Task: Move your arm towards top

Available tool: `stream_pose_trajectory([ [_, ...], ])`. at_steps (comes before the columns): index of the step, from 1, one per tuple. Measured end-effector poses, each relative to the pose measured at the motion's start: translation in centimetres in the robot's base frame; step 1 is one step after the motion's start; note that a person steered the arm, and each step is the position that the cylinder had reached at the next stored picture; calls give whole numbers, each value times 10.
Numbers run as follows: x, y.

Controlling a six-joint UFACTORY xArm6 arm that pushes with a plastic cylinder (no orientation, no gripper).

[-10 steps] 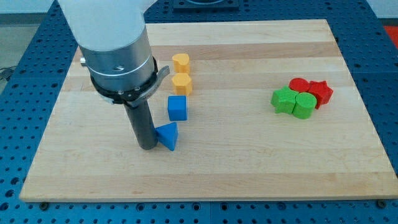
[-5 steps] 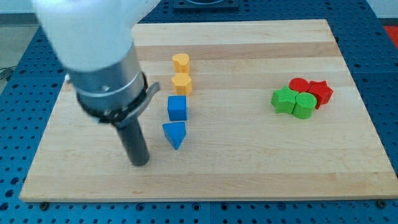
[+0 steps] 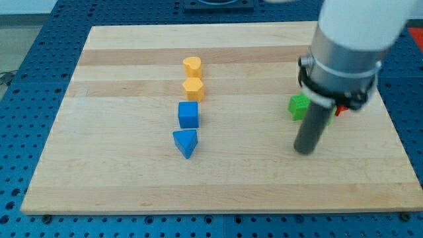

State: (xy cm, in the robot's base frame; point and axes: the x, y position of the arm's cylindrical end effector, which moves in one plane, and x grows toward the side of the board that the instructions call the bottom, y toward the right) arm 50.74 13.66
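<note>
The camera view looks down on a pale wooden worktop [image 3: 119,178] lying on a blue perforated bench [image 3: 20,92]. The arm comes in from the far right, a white upper body over a grey collar, ending in a straight dark rod. There is no pincer on this arm, so nothing is apart, together or clamped; the rod simply stands on the wood. My tip [image 3: 304,151] rests on the worktop in the right half, on bare wood just near of the green and red cluster.

That cluster is mostly hidden behind the rod and collar. A green block [image 3: 298,106] shows at the rod's left edge, its shape not clear, and a sliver of a red block [image 3: 340,110] peeks out at the right; whether the rod touches either I cannot tell.

Well apart to the left, four blocks form a line running from far to near. Farthest is a yellow heart-shaped block [image 3: 192,67], just near of it a yellow hexagonal block [image 3: 192,88], then a blue cube [image 3: 188,114], and nearest a blue triangular block [image 3: 186,143]. Small gaps separate them. My tip lies well to the right of this line, level with the blue triangular block.
</note>
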Motion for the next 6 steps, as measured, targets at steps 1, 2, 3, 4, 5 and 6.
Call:
stream_pose_trajectory([
  [1,-1,0],
  [2,-1,4],
  [3,-1,-25],
  [4,-25,-58],
  [5,-90,-69],
  [6,-157,-56],
])
